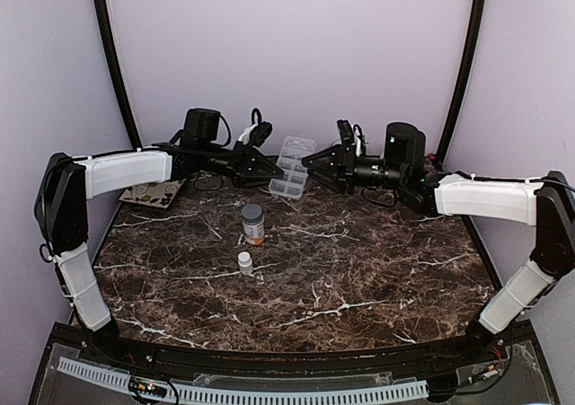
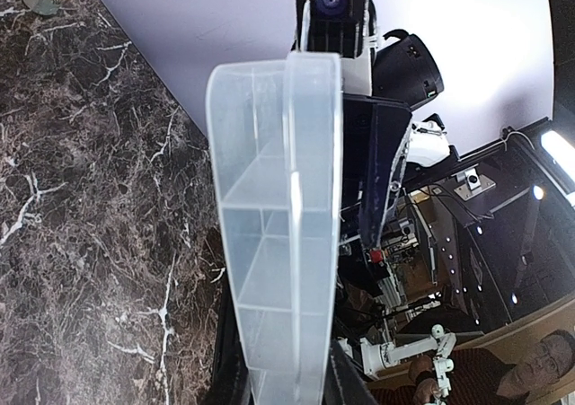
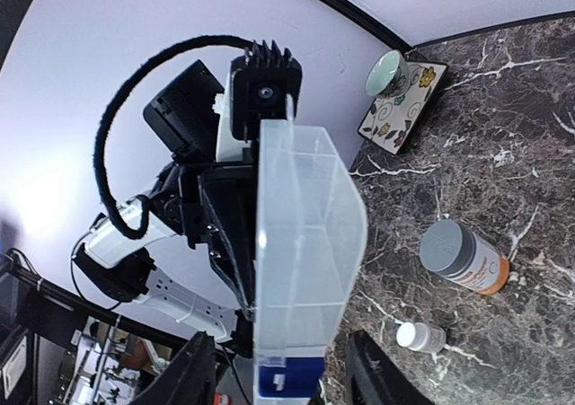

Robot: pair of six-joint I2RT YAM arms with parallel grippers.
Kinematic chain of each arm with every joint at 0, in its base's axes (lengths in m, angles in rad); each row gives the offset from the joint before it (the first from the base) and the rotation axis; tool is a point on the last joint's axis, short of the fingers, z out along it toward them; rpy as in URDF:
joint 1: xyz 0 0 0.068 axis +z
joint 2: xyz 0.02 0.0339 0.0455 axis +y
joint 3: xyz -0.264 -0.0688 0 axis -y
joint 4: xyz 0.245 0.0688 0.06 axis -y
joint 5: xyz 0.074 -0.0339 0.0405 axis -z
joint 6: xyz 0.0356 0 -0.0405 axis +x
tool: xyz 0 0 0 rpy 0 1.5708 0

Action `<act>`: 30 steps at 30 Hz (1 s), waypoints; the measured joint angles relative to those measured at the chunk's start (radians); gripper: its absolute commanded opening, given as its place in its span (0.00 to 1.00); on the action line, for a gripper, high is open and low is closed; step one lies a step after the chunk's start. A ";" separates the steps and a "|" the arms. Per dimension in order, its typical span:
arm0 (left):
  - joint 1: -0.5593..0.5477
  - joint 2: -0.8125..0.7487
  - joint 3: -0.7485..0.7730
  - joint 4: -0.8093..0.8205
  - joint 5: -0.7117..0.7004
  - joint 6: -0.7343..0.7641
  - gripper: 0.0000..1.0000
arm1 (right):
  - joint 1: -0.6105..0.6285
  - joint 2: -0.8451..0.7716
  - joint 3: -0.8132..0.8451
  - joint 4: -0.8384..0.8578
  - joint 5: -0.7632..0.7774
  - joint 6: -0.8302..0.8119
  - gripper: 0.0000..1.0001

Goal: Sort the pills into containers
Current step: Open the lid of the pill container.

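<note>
The clear plastic organiser box [image 1: 289, 186] is held up above the back middle of the table with its lid shut. Its compartments [image 2: 274, 198] look empty, and no loose pills show. My left gripper [image 1: 269, 169] is shut on the box from the left; its dark fingers [image 2: 225, 369] press both sides of the box in the left wrist view. My right gripper [image 1: 316, 164] is open at the box's right side. In the right wrist view the box [image 3: 305, 225] stands between that gripper's spread fingers [image 3: 193, 374] without touching them.
An amber bottle with a grey cap [image 1: 253, 223] stands mid-table, with a tiny white bottle [image 1: 244, 261] in front of it; both show in the right wrist view [image 3: 463, 257], [image 3: 420, 336]. A patterned coaster [image 1: 153, 192] with a cup [image 3: 388, 71] sits at the back left.
</note>
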 measured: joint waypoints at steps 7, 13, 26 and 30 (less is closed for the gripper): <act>0.002 0.029 0.015 -0.003 0.013 0.014 0.00 | -0.002 0.002 -0.011 0.034 -0.013 0.048 0.28; 0.008 0.032 0.029 -0.005 0.014 0.019 0.00 | -0.006 0.003 -0.013 0.038 -0.016 0.055 0.14; 0.013 0.049 0.032 -0.024 -0.003 0.041 0.00 | -0.007 0.010 -0.013 0.004 0.007 0.044 0.02; 0.012 0.049 0.032 -0.039 -0.020 0.058 0.00 | -0.007 0.010 -0.013 -0.016 0.018 0.036 0.02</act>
